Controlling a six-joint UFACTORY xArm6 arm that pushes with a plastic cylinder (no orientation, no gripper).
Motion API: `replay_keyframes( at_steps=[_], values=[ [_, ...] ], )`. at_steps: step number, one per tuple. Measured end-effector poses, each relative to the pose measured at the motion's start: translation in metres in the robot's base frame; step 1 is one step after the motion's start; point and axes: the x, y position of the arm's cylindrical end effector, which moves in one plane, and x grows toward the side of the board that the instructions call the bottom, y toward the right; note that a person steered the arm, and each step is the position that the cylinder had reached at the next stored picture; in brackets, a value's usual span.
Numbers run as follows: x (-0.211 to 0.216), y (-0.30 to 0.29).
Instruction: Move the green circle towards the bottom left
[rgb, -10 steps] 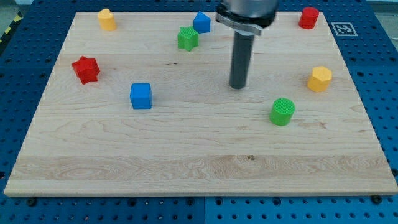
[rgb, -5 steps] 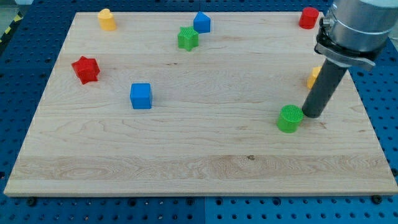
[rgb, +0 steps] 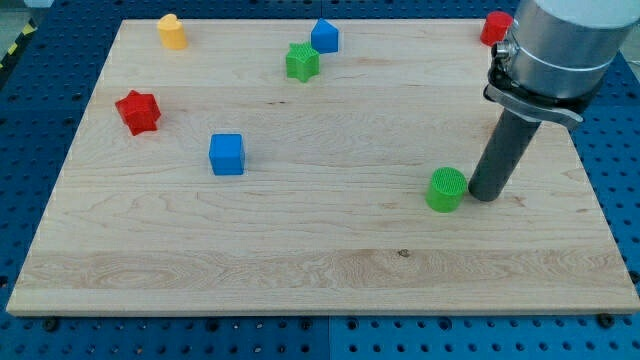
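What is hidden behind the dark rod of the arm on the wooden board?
Behind the dark rod only bare wooden board shows at its sides. Whatever lies directly behind is covered. My tip stands just right of the green circle block.

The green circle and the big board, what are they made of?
The green circle looks like plastic, probably 3D-printed: its top shows fine ridged lines and the colour is flat and matte. The board looks like pale wood, with long grain streaks, joined planks and a small dark knot, smooth with a faint sheen. My tip stands just to the view's right of the circle.
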Motion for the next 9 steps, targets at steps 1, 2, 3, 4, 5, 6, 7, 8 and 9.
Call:
replay_keyframes(
  at_steps=[1,2,3,4,5,6,7,8,9],
  values=[
    [-0.002,0.000],
    [-0.002,-0.007],
    [-0.002,-0.028],
    [-0.002,-0.042],
    [-0.002,-0.052],
    [0.005,-0.054],
    [0.023,-0.054],
    [0.030,-0.067],
    [0.030,-0.092]
  ],
)
